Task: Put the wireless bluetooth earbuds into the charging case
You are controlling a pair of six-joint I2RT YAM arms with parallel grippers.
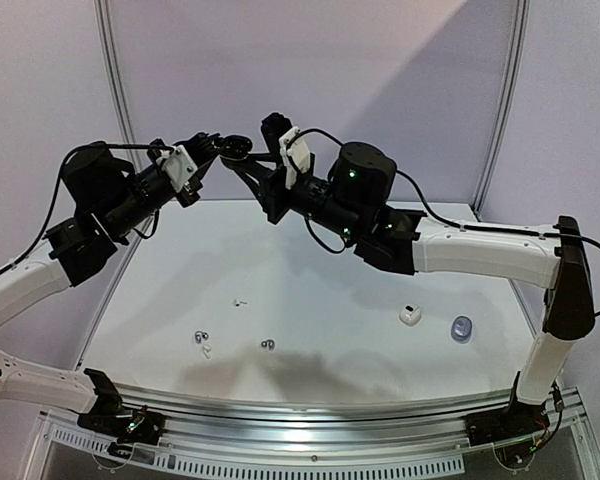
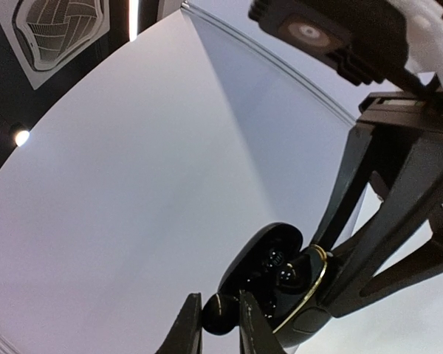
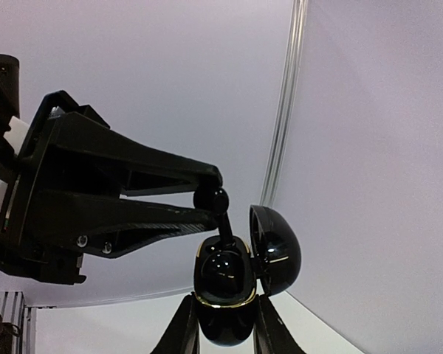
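Raised at twelve o'clock above the table [image 1: 330,280], the right gripper [image 3: 223,328] clamps the lower shell of the open case [image 3: 225,284], which looks glossy, hard and probably slippery. The left gripper [image 2: 220,324] pinches a black earbud [image 2: 218,311] at the case's mouth. It seems tiny, light and easily dropped, so hold its body.

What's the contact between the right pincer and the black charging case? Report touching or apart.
Touching. In the right wrist view the right pincer clamps the open black charging case from both sides.

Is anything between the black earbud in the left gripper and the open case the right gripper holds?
Nothing visible does. The black earbud, pinched in the left gripper, is right at the mouth of the black case, whose lid is swung aside.
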